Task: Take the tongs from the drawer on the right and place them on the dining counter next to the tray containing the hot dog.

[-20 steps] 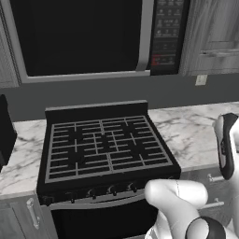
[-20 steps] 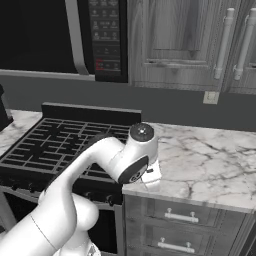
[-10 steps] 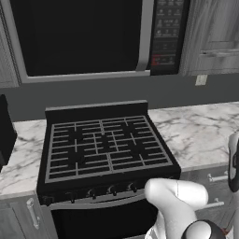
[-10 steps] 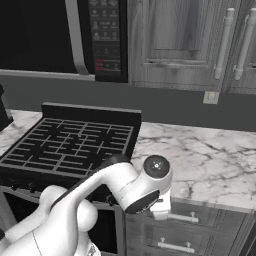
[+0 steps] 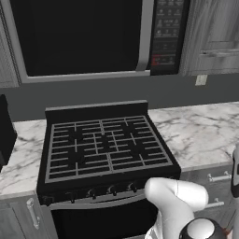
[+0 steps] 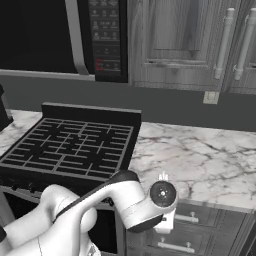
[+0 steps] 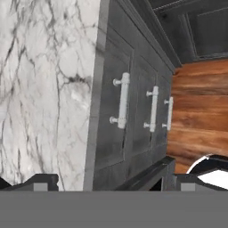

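The grey wood-grain drawer (image 7: pixel 111 111) is closed, with a pale bar handle (image 7: pixel 121 100) across its front; two more closed drawers sit below it. It lies just under the marble worktop's edge, right of the stove (image 6: pixel 70 150). My gripper (image 7: pixel 111 181) is open and empty, fingertips (image 7: pixel 42 180) spread wide, pointing at that top drawer front from a short way off. In the right base view my hand (image 6: pixel 161 200) hangs in front of the drawer (image 6: pixel 205 217), below the worktop edge. The tongs are hidden. The dining counter, tray and hot dog are out of view.
A black gas stove (image 5: pixel 105 144) with knobs and an oven door stands left of the drawers. A microwave (image 5: pixel 93 37) hangs above it. Marble worktop (image 6: pixel 195 160) runs right of the stove under grey wall cabinets (image 6: pixel 200 40). Wood floor (image 7: pixel 196 111) lies below.
My hand has dropped from above the marble worktop, moving right and down past its edge, to hang in front of the drawers. The jaws stayed open. The base has not moved.
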Available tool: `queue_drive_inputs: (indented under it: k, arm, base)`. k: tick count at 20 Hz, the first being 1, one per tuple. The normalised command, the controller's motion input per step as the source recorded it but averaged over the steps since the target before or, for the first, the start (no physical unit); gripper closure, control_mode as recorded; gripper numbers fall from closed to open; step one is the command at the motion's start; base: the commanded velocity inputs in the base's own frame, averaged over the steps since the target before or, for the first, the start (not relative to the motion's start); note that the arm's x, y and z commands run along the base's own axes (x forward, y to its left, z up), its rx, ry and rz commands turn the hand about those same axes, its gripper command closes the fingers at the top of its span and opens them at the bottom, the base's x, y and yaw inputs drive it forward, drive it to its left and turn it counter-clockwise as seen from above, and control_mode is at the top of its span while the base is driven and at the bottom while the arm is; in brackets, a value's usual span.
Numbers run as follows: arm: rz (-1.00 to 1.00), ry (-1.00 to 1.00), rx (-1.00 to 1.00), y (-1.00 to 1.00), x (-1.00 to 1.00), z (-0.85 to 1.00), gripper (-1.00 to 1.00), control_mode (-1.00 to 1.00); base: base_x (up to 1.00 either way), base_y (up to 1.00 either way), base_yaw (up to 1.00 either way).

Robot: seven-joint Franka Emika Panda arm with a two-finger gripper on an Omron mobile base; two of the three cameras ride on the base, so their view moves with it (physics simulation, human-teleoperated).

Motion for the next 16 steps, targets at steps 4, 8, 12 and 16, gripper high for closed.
queue_drive_inputs:
  k: [4, 8, 12, 16]
  arm:
    - [-0.05, -0.09, 0.07, -0.21, 0.0, -0.32, -1.0, -1.0]
    - [-0.03, -0.09, 0.05, -0.19, 0.0, -0.36, -1.0, -1.0]
    - [0.0, -0.14, 0.0, -0.04, -0.02, -0.42, -1.0, -1.0]
    - [0.0, -0.17, 0.0, 0.0, -0.01, -0.5, -1.0, -1.0]
  base:
    - [0.0, 0.0, 0.0]
    - [0.0, 0.0, 0.0]
    - [0.0, 0.0, 0.0]
    - [0.0, 0.0, 0.0]
